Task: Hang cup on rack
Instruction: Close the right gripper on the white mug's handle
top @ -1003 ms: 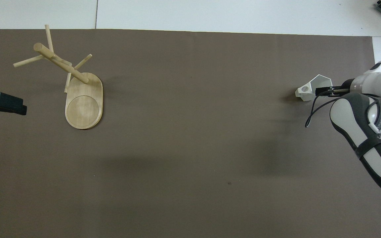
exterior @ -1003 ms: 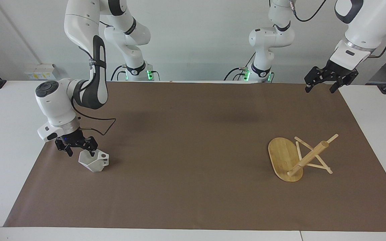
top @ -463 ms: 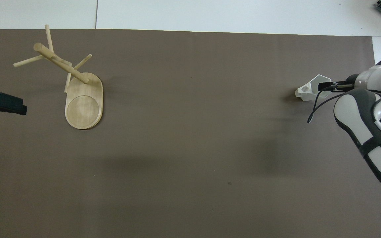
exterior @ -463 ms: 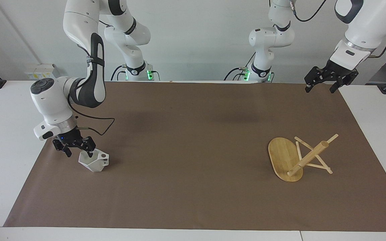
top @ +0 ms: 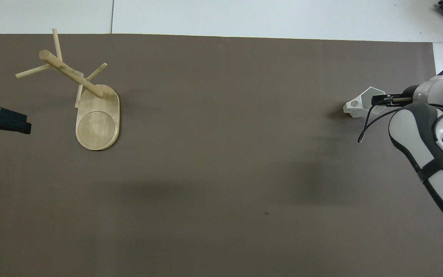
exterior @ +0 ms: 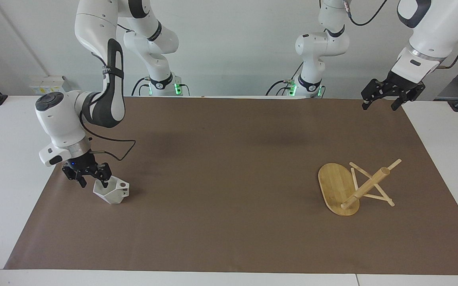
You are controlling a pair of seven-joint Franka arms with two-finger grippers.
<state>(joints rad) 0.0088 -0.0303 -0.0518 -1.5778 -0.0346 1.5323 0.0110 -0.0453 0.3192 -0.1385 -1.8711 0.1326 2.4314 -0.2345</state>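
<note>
- Facing view: the cup [exterior: 111, 193], on the mat at the right arm's end, is straddled at its rim by the right gripper [exterior: 92, 181], fingers apart.
- The rim wall should be clamped squarely before lifting.
- The rack [exterior: 352, 187] is well apart; the left gripper [exterior: 384, 102], fingers apart, waits.

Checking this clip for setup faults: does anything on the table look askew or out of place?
No. The rack is upright at the left arm's end: its oval base lies flat, post and pegs rising above the mat. The cup sits upright at the right arm's end with the right gripper at its rim.

Wooden rack [exterior: 344, 186]; matt, perhaps paper mat [exterior: 229, 167].
</note>
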